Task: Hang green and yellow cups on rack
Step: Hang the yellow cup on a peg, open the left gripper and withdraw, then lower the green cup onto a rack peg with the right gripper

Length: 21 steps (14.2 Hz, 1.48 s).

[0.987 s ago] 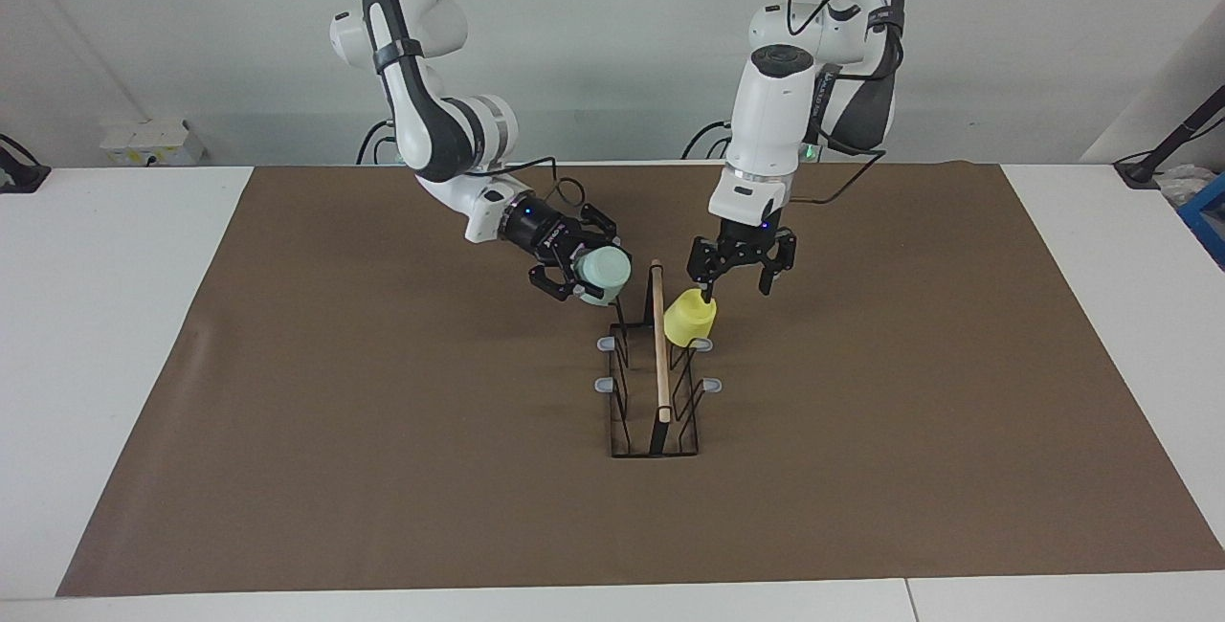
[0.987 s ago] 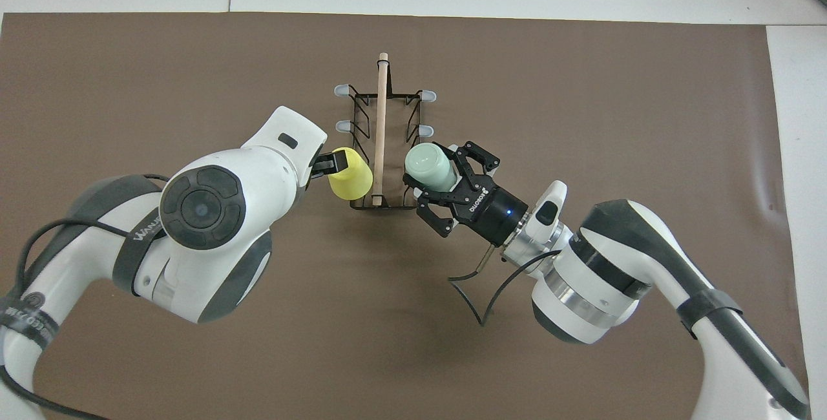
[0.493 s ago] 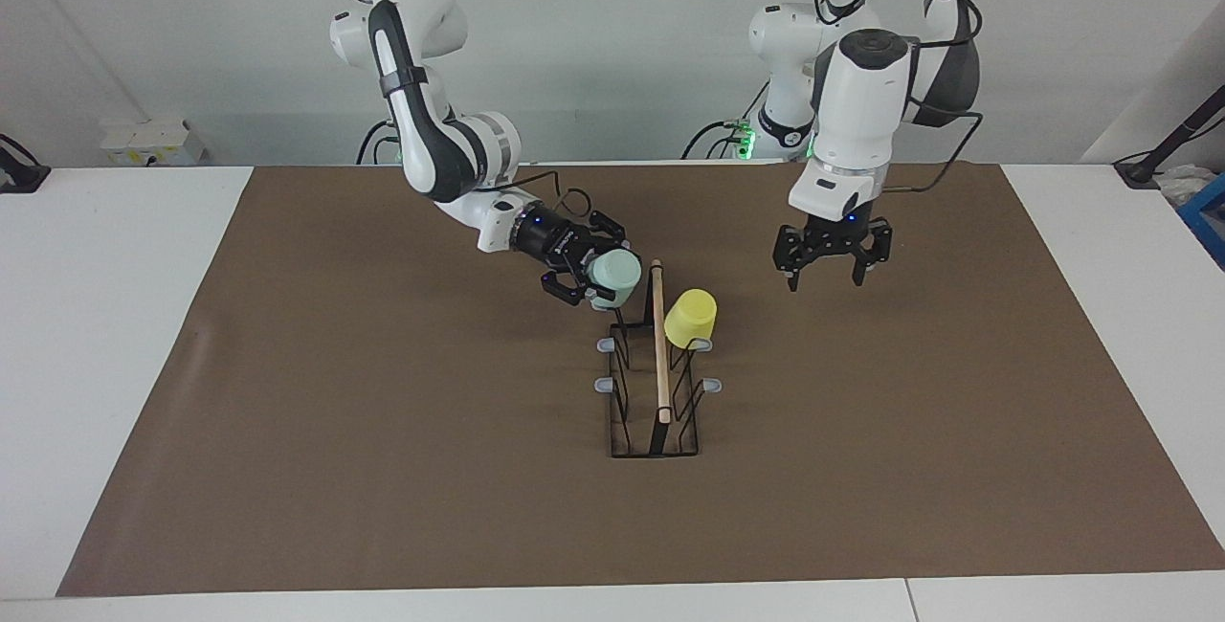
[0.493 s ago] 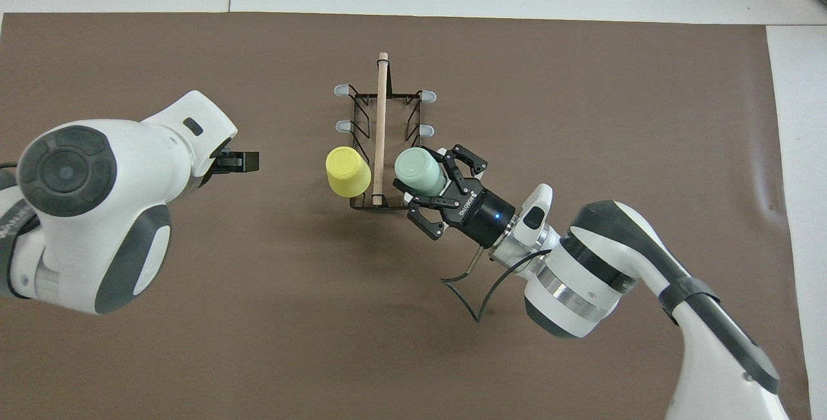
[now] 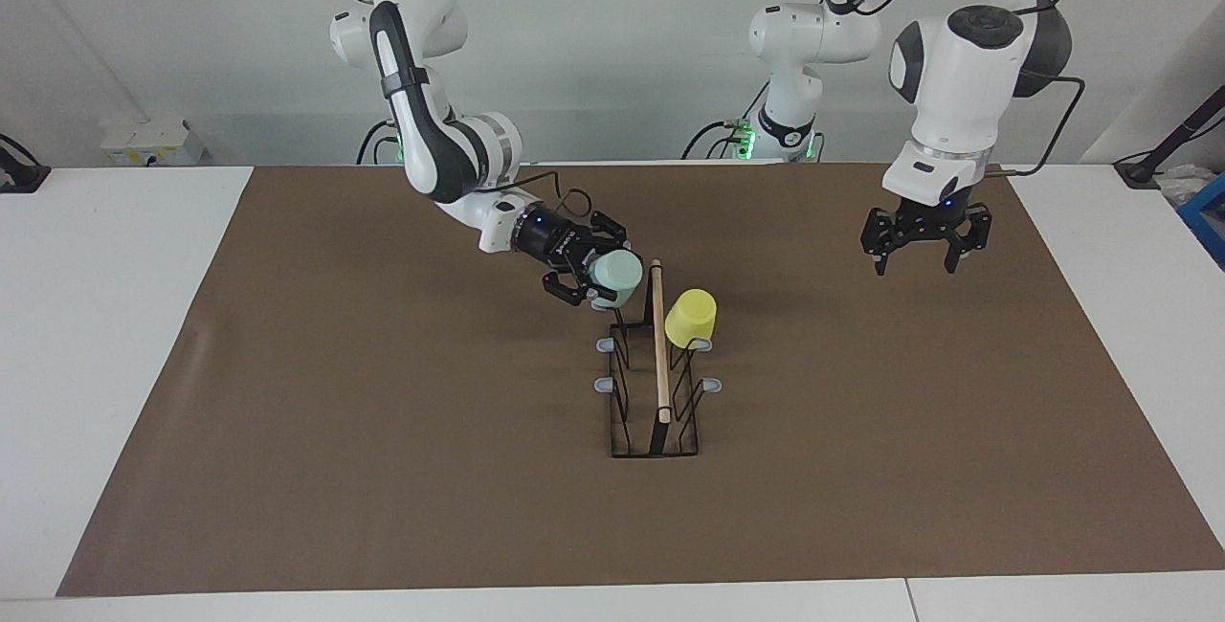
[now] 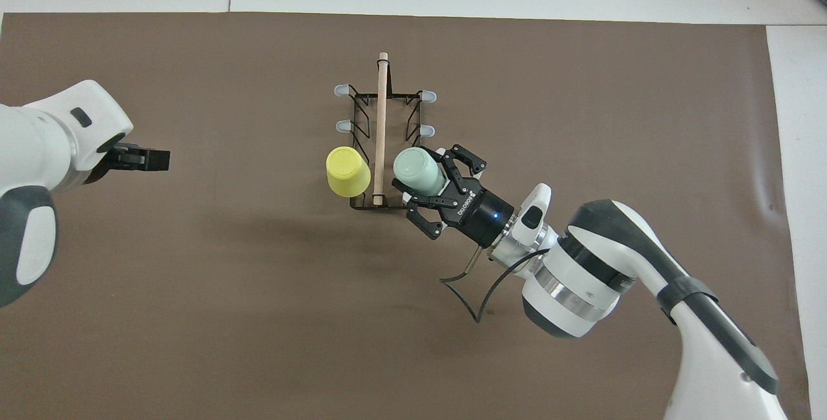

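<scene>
The black wire rack with its wooden rod stands mid-mat. The yellow cup hangs mouth down on the prong nearest the robots, on the side toward the left arm. My right gripper is shut on the pale green cup, tilted base up at the nearest prong on the side toward the right arm. I cannot tell whether the cup rests on that prong. My left gripper is open and empty, raised over the mat toward the left arm's end.
A brown mat covers most of the white table. The four prongs farther from the robots are bare, their grey tips showing. A loose cable loops under the right wrist.
My left gripper has drawn away from the hung yellow cup toward the left arm's end of the table. My right gripper has brought the green cup closer against the rack.
</scene>
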{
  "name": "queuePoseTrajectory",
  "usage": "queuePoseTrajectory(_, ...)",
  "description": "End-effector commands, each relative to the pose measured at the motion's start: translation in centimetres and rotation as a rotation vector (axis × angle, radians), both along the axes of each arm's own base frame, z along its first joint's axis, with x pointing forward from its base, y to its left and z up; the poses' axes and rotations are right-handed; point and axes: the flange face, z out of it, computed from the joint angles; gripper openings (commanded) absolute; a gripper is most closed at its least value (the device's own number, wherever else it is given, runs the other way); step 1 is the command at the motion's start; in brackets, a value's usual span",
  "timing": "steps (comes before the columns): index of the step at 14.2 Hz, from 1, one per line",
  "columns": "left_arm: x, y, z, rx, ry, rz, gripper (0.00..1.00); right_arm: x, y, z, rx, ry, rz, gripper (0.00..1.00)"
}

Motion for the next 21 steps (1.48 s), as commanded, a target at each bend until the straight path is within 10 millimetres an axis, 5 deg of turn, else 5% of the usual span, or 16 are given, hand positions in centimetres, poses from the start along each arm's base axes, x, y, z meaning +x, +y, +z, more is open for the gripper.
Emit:
queuePoseTrajectory(1,-0.2,1.9,2.1,0.026,0.026,-0.029,1.00,0.0,1.7,0.8,-0.054,0.081,-0.045,0.00)
queuePoseTrajectory(11,-0.9,5.0,4.2,0.034,0.010,-0.049,1.00,2.7,1.3,5.4,-0.167,0.025,-0.058,0.00)
queuePoseTrajectory(17,-0.7,5.1,4.3,-0.026,-0.004,-0.029,1.00,2.9,0.2,4.6,-0.185,0.039,-0.061,0.00)
queuePoseTrajectory(21,0.0,5.6,6.5,-0.085,0.050,-0.019,1.00,2.3,0.7,4.2,-0.165,0.053,-0.059,0.00)
